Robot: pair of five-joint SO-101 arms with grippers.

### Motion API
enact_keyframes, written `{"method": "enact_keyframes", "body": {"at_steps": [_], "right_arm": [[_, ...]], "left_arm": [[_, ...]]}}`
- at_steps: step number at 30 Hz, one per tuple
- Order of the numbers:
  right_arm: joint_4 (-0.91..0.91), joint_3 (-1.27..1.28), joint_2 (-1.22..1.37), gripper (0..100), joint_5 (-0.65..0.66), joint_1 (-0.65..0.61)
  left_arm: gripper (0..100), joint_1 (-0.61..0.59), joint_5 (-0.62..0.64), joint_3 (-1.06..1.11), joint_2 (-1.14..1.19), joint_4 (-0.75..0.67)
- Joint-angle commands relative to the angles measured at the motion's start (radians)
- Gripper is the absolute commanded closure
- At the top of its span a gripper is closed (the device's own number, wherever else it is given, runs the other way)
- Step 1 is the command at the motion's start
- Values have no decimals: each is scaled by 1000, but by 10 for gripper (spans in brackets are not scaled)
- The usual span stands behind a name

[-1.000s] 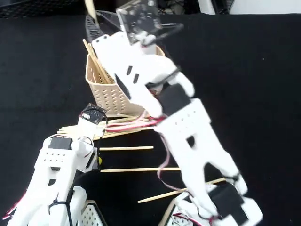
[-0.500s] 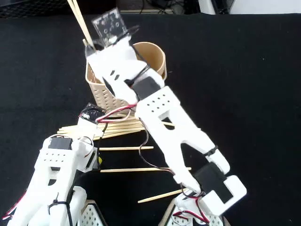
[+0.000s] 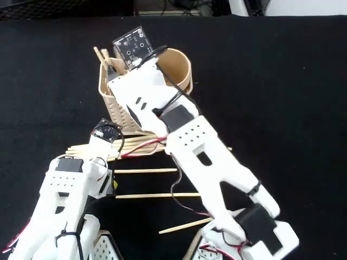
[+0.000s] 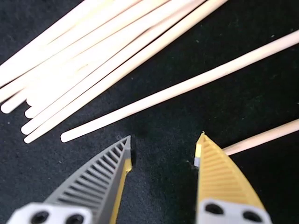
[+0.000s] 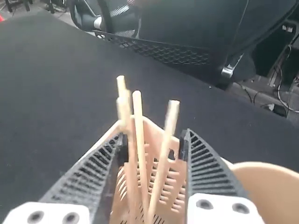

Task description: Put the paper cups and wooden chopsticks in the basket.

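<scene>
Right gripper (image 5: 153,137) is over the far-left corner of the basket (image 3: 116,111). Its jaws are spread and not pinching anything, and four wooden chopsticks (image 5: 138,135) stand on end between them, tips poking up past the rim. A paper cup (image 3: 178,67) sits in the right end of the basket, right beside that arm.

Left gripper (image 4: 165,136) hangs low over the black table (image 3: 282,81), also spread wide with nothing in it. A single chopstick (image 4: 187,86) lies just past its fingertips, with the bundle of chopsticks (image 3: 133,145) beyond that — the bundle lies flat on the table on the near side of the basket. More loose chopsticks (image 3: 157,195) lie nearer still, each apart from the others.
</scene>
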Motion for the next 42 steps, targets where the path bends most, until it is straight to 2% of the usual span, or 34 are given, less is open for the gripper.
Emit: {"method": "enact_keyframes", "body": {"at_steps": [1, 6, 9, 14, 18, 21, 24, 27, 29, 31, 37, 42], "right_arm": [[61, -85, -104, 827, -2, -12], [321, -160, -295, 828, -2, -12], [520, -189, -433, 828, 35, 48], [770, -162, -641, 828, 153, 313], [942, -2, -743, 828, 233, 528], [928, 251, -736, 828, 377, 655], [832, 501, -685, 828, 582, 755], [793, 641, -642, 834, 804, 855], [793, 673, -631, 888, 947, 928], [793, 680, -631, 988, 1065, 1002], [965, 679, -630, 986, 1416, 1198], [1069, 682, -627, 986, 1640, 1344]], "left_arm": [[770, -13, 2, -4, -20, -12], [770, -5, 3, -7, -20, -11], [770, -4, 6, -15, -20, -6], [770, -1, 6, -15, -20, -6], [770, -1, 6, -15, -20, -6], [770, -1, 6, -15, -20, -6], [770, -1, 6, -15, -20, -6], [770, -1, 6, -10, -20, -6], [770, -1, 6, -10, -20, -6], [770, -1, 6, -12, -20, -6], [770, -2, 6, -8, -20, -11], [770, -2, 6, -8, -20, -12]]}}
